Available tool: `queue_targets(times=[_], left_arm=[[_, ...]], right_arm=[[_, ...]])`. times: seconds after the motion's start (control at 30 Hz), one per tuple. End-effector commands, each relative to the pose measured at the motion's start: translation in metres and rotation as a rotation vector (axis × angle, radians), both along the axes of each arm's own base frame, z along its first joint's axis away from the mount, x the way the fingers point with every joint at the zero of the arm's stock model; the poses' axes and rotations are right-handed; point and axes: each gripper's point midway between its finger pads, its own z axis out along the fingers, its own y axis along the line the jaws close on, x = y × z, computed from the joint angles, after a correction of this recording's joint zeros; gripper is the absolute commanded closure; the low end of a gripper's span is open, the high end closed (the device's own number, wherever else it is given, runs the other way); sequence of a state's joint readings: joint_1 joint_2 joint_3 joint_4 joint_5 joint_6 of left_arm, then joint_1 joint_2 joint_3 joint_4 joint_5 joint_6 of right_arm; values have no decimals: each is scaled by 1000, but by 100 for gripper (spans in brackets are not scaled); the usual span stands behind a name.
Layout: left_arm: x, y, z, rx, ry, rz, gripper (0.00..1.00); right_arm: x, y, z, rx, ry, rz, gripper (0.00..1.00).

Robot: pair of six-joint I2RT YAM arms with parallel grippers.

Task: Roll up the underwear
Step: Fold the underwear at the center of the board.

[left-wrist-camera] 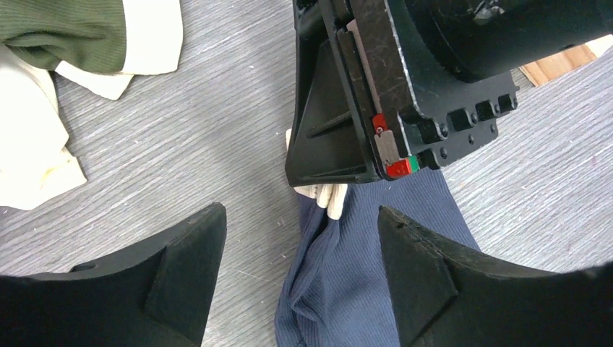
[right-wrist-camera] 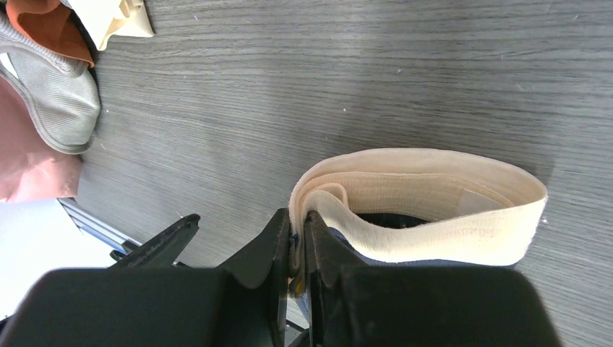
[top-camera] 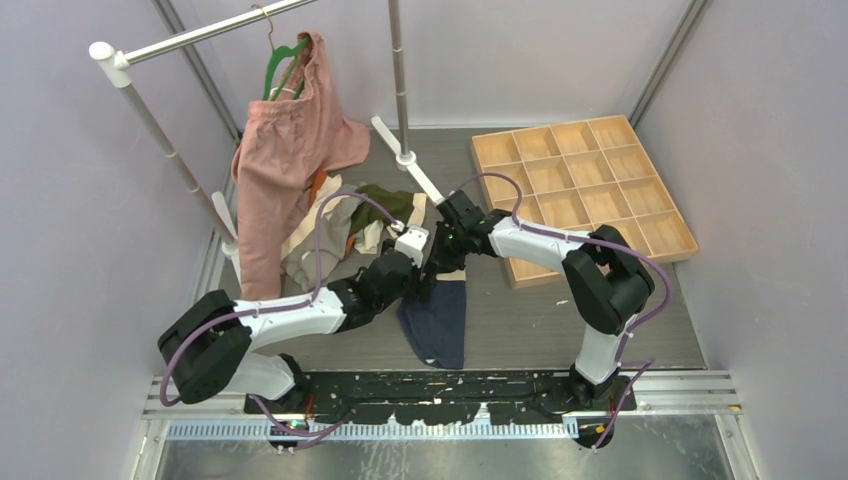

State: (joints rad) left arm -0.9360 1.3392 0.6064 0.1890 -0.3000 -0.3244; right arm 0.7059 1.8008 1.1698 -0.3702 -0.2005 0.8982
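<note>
A navy underwear (top-camera: 440, 320) lies on the grey table between the two arms, its cream waistband (right-wrist-camera: 426, 195) at the far end. My right gripper (right-wrist-camera: 298, 238) is shut on a folded edge of that waistband, lifting it slightly into a loop. In the left wrist view the right gripper's body (left-wrist-camera: 405, 79) fills the top, with a bit of waistband (left-wrist-camera: 327, 195) under its finger. My left gripper (left-wrist-camera: 300, 267) hangs open just above the navy fabric (left-wrist-camera: 361, 289), one finger on each side and nothing held.
A pile of other underwear (top-camera: 360, 215) lies at the back left, with an olive one (left-wrist-camera: 65, 32) and a grey one (right-wrist-camera: 58, 94) among them. A pink garment (top-camera: 290, 150) hangs on a green hanger from the rack. A wooden compartment tray (top-camera: 585, 190) sits at the back right.
</note>
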Motion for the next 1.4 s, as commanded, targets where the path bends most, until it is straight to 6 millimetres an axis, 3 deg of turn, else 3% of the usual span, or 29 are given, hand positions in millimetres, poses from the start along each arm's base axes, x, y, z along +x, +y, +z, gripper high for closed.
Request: queue_targets(times=[0.0, 0.23, 0.8, 0.9, 1.0, 1.07, 1.2, 1.37], left_arm=[[6, 0, 9, -3, -48, 10, 21], [11, -15, -3, 14, -9, -35, 26], [24, -21, -10, -16, 34, -61, 62], [25, -23, -14, -15, 45, -67, 71], [26, -22, -15, -15, 48, -64, 89], [26, -21, -16, -11, 48, -62, 99], [27, -18, -16, -11, 48, -52, 99], [28, -16, -17, -19, 51, -40, 99]], right_arm=[[2, 5, 10, 31, -31, 12, 99], [0, 6, 14, 44, -31, 18, 99], [-2, 6, 17, 46, -33, 33, 99], [-3, 6, 17, 46, -33, 37, 99], [-2, 6, 18, 49, -37, 38, 99], [-2, 6, 21, 55, -52, 38, 94], [6, 1, 40, 67, -130, 17, 75], [15, -25, 57, 4, -226, -44, 57]])
